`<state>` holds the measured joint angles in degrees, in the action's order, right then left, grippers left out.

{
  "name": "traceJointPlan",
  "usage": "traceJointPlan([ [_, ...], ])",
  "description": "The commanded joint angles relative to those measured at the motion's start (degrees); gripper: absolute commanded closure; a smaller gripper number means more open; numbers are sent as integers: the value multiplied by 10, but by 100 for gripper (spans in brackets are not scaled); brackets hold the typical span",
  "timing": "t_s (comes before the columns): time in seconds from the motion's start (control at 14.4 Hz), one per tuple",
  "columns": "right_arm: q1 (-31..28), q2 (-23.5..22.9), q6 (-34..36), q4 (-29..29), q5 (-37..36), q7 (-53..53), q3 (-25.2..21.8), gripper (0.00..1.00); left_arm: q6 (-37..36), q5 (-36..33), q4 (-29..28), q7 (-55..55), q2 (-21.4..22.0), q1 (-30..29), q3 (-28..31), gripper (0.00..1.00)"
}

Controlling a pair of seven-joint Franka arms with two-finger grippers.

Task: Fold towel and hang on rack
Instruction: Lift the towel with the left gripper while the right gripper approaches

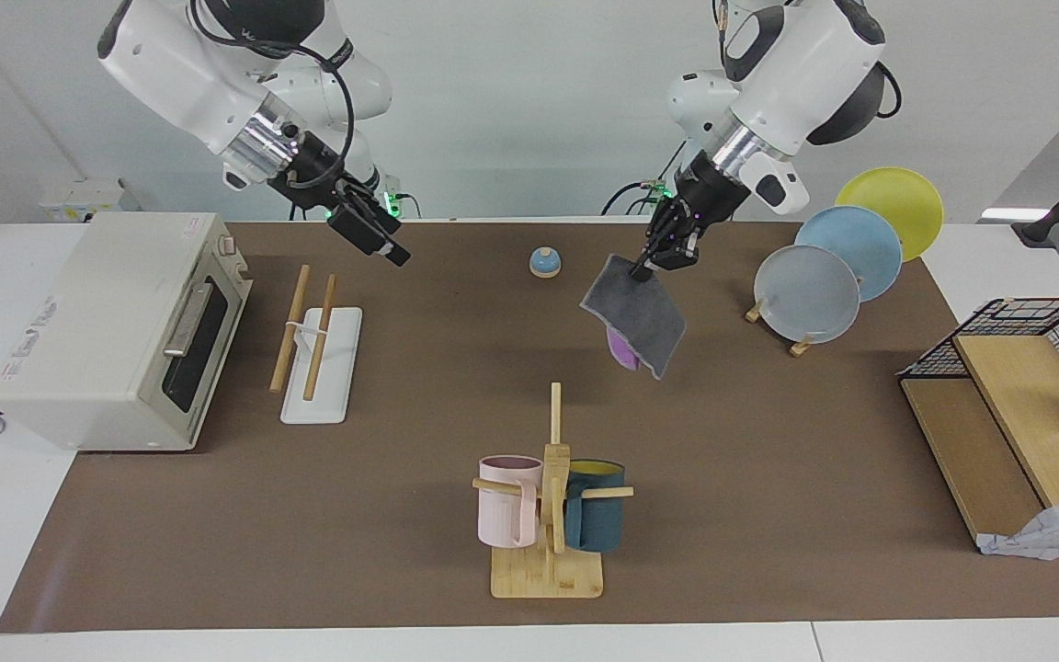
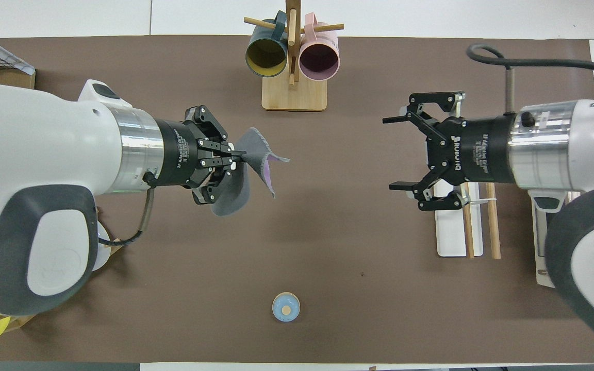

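My left gripper [image 1: 646, 268] [image 2: 240, 153] is shut on the middle of the upper edge of the towel [image 1: 637, 312] [image 2: 256, 154] and holds it up in the air over the brown mat. The towel hangs folded, its dark grey face outward and a bit of purple showing at the bottom. The rack [image 1: 316, 340] [image 2: 469, 226], two wooden rods on a white base, lies toward the right arm's end of the table. My right gripper [image 1: 394, 246] [image 2: 394, 153] is open and empty, raised over the mat beside the rack.
A mug tree [image 1: 551, 501] [image 2: 292, 56] with a pink and a teal mug stands farthest from the robots. A small blue bell [image 1: 544, 262] [image 2: 286, 307] sits near the robots. A toaster oven [image 1: 116, 326] stands next to the rack. A plate stand with plates [image 1: 828, 276] and a wire basket [image 1: 1035, 345] are at the left arm's end.
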<state>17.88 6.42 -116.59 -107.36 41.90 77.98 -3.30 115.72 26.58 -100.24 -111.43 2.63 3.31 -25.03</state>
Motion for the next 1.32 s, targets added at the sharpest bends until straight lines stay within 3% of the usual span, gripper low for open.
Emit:
traceJointPlan([
  [0.0, 57, 25, -92, -56, 14, 74, -1, 0, 5, -12, -5, -103, 12, 18, -11, 100],
  [0.28, 105, 22, -154, -73, 14, 103, -1, 0, 33, -13, -31, -206, 28, 42, -12, 100],
  [0.56, 126, 15, -172, -87, 14, 103, -1, 0, 43, -13, -42, -211, 32, 55, -11, 100],
  [1.04, 129, 31, -145, -116, 13, 59, -1, 0, 51, -13, -42, -223, 32, 56, -12, 100],
  [1.25, 132, 14, -152, -116, 13, 26, 0, 0, 55, -13, -42, -229, 32, 56, -12, 100],
])
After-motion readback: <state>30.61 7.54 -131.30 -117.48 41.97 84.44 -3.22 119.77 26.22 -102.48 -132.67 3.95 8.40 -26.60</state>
